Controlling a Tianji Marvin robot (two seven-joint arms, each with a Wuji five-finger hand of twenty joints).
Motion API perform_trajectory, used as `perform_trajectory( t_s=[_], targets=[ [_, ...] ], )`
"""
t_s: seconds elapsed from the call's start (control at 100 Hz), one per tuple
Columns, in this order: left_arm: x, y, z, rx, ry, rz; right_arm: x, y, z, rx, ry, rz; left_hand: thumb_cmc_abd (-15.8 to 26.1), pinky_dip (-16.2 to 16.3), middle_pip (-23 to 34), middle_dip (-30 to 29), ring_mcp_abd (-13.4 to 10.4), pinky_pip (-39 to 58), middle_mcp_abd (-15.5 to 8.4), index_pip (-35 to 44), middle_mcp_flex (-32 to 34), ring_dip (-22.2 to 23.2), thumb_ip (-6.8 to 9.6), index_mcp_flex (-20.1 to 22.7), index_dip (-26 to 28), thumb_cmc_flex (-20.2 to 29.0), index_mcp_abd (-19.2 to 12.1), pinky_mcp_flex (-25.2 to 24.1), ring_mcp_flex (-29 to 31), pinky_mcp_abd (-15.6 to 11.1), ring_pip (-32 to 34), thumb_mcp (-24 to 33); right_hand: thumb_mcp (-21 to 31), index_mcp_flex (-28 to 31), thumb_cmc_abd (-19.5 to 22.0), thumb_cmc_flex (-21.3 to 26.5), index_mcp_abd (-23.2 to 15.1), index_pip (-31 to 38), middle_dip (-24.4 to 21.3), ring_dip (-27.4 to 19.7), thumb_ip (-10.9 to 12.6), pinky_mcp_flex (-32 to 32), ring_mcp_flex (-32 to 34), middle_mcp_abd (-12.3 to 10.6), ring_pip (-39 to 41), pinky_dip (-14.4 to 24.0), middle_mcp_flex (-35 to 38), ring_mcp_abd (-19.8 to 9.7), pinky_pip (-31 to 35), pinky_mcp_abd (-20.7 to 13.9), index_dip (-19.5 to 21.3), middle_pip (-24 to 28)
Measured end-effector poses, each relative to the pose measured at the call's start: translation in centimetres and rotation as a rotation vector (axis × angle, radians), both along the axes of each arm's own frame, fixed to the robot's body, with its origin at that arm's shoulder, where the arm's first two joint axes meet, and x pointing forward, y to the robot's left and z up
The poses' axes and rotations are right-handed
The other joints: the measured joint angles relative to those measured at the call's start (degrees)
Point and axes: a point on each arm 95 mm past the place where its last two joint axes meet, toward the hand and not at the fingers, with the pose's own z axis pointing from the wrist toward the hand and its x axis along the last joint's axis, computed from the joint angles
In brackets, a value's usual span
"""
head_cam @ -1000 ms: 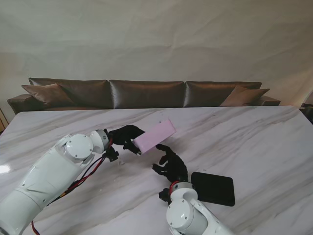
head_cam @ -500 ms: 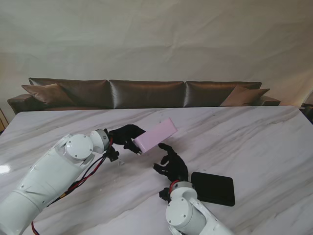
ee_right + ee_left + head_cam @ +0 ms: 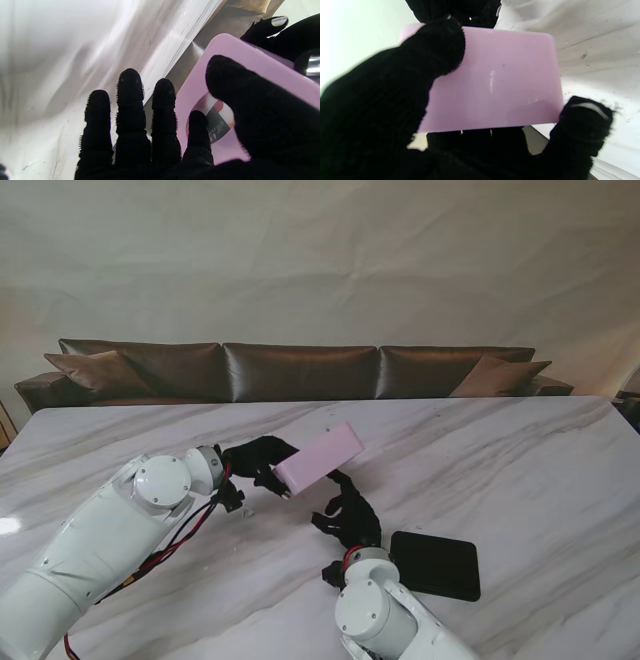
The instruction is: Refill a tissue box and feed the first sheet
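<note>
Nearest, at the right on the marble table (image 3: 520, 470): a flat black slab (image 3: 435, 565), lying apart from both hands, purpose unclear — perhaps the box's lid or base.

Just beyond it, right hand (image 3: 348, 515), gloved black, fingers (image 3: 130, 100) spread and holding nothing, reaching up under the near lower end of the pink tissue box (image 3: 318, 457). Thumb in the right wrist view close against the box's face, beside an oval opening with a printed pack showing through it; contact not certain.

Farther and to the left, left hand (image 3: 262, 460) clamped on the box's left end, thumb across one broad face and a fingertip hooked at the far corner in the left wrist view. Box lifted clear of the table, tilted, far end higher.

Beyond the table edge, a brown sofa (image 3: 300, 370) against a pale wall.

Progress, as a judgement: refill seemingly done or nearly so, given the pack visible inside the opening. No sheet yet poking out. Left to do: pinch the top sheet through the opening with the free hand, draw it out, set the box down.
</note>
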Motion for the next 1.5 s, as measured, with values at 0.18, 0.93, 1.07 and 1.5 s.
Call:
perform_trajectory(
  t_s=[0.18,0.93,1.07,1.5],
  targets=[
    [0.0,0.0,-0.1,0.004,0.001,-0.001,0.0,0.2,0.0,0.021,0.002,0.006,0.0,0.0,0.0,0.0,0.0,0.0,0.0,0.0,0.0,0.0,0.0,0.0,0.0,0.0,0.0,0.0,0.0,0.0,0.0,0.0,1.2,5.8,-2.2,1.5,-1.5,2.6,0.7,0.0,-0.7,0.0,0.0,0.0,0.0,0.0,0.0,0.0,0.0,0.0,0.3,0.6],
    [0.4,0.2,-0.2,0.007,-0.011,0.035,-1.0,-0.3,-0.5,0.068,0.046,-0.102,0.0,-0.5,0.0,0.0,0.0,0.0,0.0,0.0,0.0,0.0,0.0,-0.6,0.5,0.0,0.0,0.3,0.6,0.0,-0.1,0.0,-1.2,21.5,-3.2,-0.8,-1.3,0.8,2.6,0.0,-3.2,1.2,2.3,0.0,2.3,0.0,2.3,-0.4,0.2,0.0,11.4,1.4],
    [0.4,0.2,-0.2,0.005,-0.012,0.033,-0.9,0.0,-0.6,0.063,0.074,-0.038,0.0,-0.6,0.0,0.0,-0.1,0.0,0.0,0.0,0.0,0.0,0.0,-0.6,0.5,0.0,0.0,0.4,0.6,0.0,-0.1,0.0,0.6,10.0,-3.8,2.3,-1.5,0.0,4.2,0.1,-3.2,1.2,2.3,0.0,2.8,-0.1,2.3,-0.4,0.2,0.0,5.2,1.4],
    [0.2,0.0,-0.2,0.0,-0.002,0.025,-0.9,0.0,0.0,0.045,0.054,-0.003,0.0,-0.6,0.0,0.0,-0.1,0.0,0.0,0.0,0.0,0.0,0.0,-0.6,0.5,0.0,0.0,0.5,0.6,0.0,-0.1,0.0,2.7,-0.1,-5.1,6.3,-3.5,-3.6,6.0,1.3,-4.1,1.2,2.3,-0.6,4.9,-0.1,1.8,-0.6,0.2,-0.5,0.7,2.1]
  ],
)
